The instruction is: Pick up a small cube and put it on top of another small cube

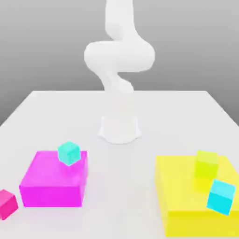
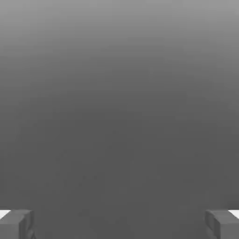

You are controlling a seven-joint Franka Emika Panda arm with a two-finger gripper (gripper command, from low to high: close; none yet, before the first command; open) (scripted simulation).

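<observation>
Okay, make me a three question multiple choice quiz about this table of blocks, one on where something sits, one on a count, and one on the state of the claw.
1. Where does the small pink cube sit?
A. on the table beside the big pink block
B. on the big yellow block
C. on the teal cube

2. How many small cubes rest on the big yellow block?
A. none
B. two
C. four

3. How is the claw?
A. shut on a cube
B. open, holding nothing
C. shut, holding nothing

Answers: 1 A, it lies on the table by the big pink block. 2 B, the lime cube and the cyan cube. 3 B, its fingers stand wide apart with nothing between them.
</observation>
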